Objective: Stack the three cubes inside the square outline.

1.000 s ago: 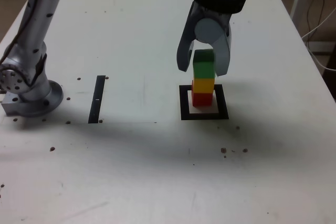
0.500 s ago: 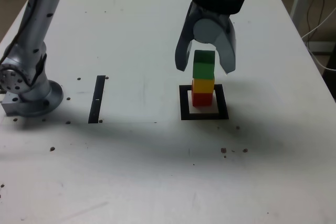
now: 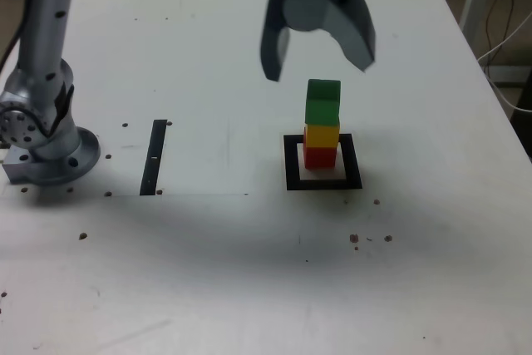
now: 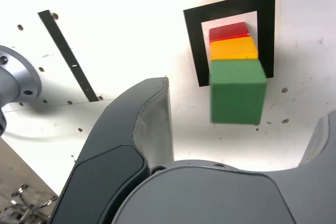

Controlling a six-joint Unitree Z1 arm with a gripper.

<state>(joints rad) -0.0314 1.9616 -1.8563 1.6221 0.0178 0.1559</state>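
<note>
The three cubes stand in one stack inside the square outline (image 3: 291, 168): the red cube (image 3: 320, 156) at the bottom, the yellow cube (image 3: 322, 135) on it, the green cube (image 3: 322, 103) on top. My gripper (image 3: 319, 69) hangs open just above the stack, its jaws spread wider than a cube and touching nothing. The wrist view looks down past one dark finger (image 4: 149, 124) onto the green cube (image 4: 236, 90), with the yellow cube (image 4: 233, 50), the red cube (image 4: 228, 31) and the square outline (image 4: 193, 40) under it.
A narrow black strip (image 3: 155, 156) lies on the white table at the exterior view's left. Beside it stands the arm's grey base (image 3: 41, 143). Small dark specks (image 3: 370, 239) dot the table. Cables (image 3: 499, 47) hang past the table's right edge.
The jaws stayed open and the gripper rose above the stack. The green cube stayed on the yellow one.
</note>
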